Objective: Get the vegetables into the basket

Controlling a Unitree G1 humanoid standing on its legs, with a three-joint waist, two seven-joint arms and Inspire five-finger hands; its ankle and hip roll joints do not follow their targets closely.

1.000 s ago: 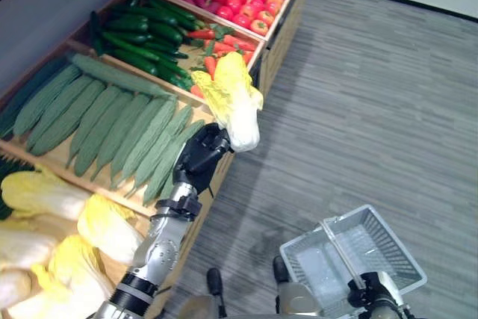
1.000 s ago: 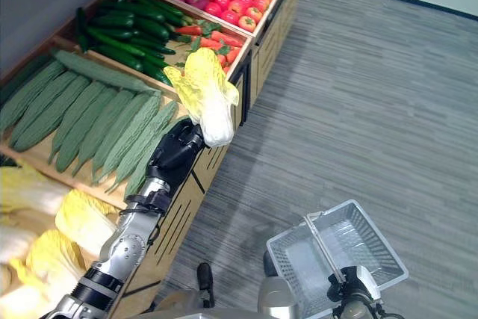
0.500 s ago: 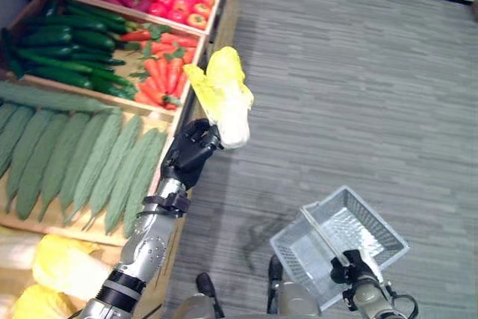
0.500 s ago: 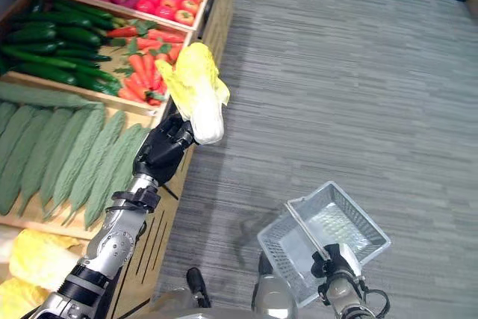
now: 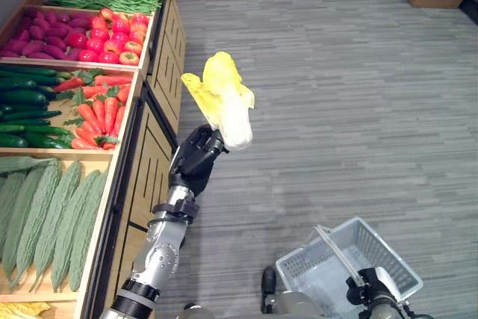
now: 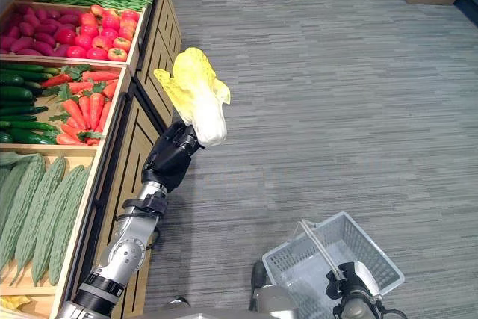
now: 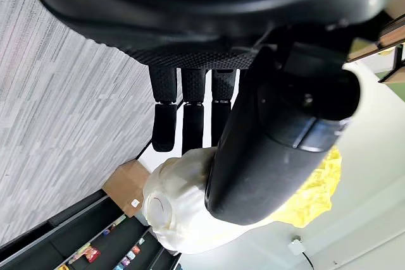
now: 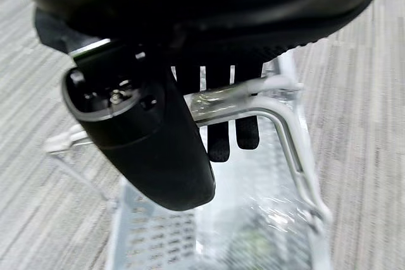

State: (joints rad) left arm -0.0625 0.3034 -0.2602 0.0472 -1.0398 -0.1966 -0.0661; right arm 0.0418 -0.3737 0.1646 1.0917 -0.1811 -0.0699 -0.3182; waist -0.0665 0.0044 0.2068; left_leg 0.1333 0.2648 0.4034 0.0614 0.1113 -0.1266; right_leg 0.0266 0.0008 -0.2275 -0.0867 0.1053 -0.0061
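My left hand [image 5: 196, 162] is curled round the white base of a cabbage [image 5: 224, 104], holding it up over the grey floor [image 5: 358, 110] just beside the stand [image 5: 153, 155] of carrots [image 5: 101, 113] and gourds [image 5: 52, 214]. The left wrist view adds my thumb [image 7: 278, 143] pressed across the pale stem. My right hand [image 6: 351, 293] is closed on the basket [image 6: 328, 267] handle [image 8: 253, 102], low at my right; its wrist view shows the fingers [image 8: 218, 140] hooked over the bar.

We hold the cabbage [image 5: 224, 102] up in our left hand [image 5: 196, 163], beside the shelf [image 5: 153, 162] on our left. The basket [image 5: 358, 270] hangs from our right hand [image 5: 373, 296], low on our right, over the floor [image 5: 358, 95].
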